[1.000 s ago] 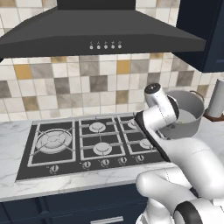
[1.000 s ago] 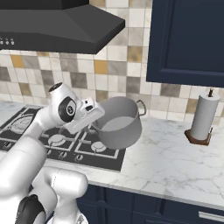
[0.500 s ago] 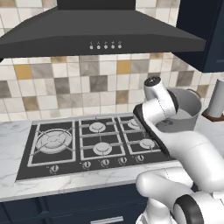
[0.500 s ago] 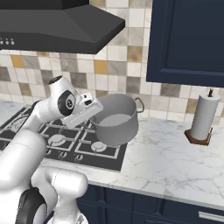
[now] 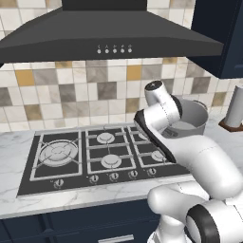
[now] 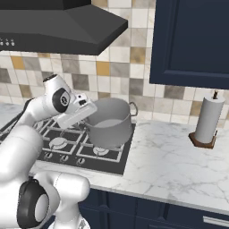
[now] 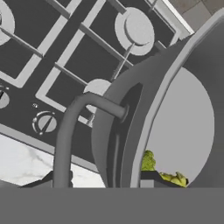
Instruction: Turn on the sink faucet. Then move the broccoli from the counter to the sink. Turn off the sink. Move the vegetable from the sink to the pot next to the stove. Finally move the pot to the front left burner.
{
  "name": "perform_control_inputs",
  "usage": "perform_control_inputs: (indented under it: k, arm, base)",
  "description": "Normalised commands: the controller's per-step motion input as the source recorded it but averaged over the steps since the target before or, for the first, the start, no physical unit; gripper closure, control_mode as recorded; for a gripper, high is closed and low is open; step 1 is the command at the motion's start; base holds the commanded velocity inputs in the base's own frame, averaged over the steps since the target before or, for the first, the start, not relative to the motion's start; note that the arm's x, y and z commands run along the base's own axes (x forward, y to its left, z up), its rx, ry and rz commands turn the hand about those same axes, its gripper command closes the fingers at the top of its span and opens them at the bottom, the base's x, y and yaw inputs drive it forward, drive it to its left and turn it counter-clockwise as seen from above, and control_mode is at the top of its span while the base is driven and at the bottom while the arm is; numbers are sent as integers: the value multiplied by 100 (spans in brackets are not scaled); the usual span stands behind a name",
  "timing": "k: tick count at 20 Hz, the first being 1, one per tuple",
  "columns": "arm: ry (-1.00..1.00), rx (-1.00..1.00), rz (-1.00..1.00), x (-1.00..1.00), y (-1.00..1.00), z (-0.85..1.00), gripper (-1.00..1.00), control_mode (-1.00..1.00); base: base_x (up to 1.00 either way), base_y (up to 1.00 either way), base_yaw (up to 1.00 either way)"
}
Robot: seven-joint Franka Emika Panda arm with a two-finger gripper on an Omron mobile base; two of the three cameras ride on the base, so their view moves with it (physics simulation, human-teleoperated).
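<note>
My gripper [image 6: 89, 117] is shut on the rim of the silver-grey pot [image 6: 109, 125], at its near handle [image 7: 70, 127]. One finger is inside the wall and one outside. The pot [image 5: 192, 118] hangs in the air over the right edge of the black stove [image 5: 95, 156], tilted slightly. The broccoli [image 7: 148, 161] lies on the pot's floor against the near wall. The front left burner [image 5: 59, 153], the largest one, sits bare under its grate at the stove's far left, well away from the pot.
White marble counter [image 6: 170, 156] runs right of the stove, with a paper towel holder [image 6: 208, 118] near the wall. A dark range hood [image 5: 109, 42] hangs over the stove. Knobs line the stove's front edge [image 5: 114, 176].
The gripper has carried the pot leftward, from beside the stove to above its right burners. The grip has not changed.
</note>
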Motion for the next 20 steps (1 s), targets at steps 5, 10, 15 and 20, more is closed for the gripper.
perform_control_inputs:
  k: [5,10,15,20]
  arm:
    - [0,0,14,0,65,0,100,-100]
    - [0,1,14,0,69,-5,100,-100]
    - [0,7,14,0,58,-13,100,-100]
    - [0,8,15,0,54,-10,100,-100]
  base:
    - [0,0,0]
    - [0,0,0]
    - [0,0,0]
    - [0,0,0]
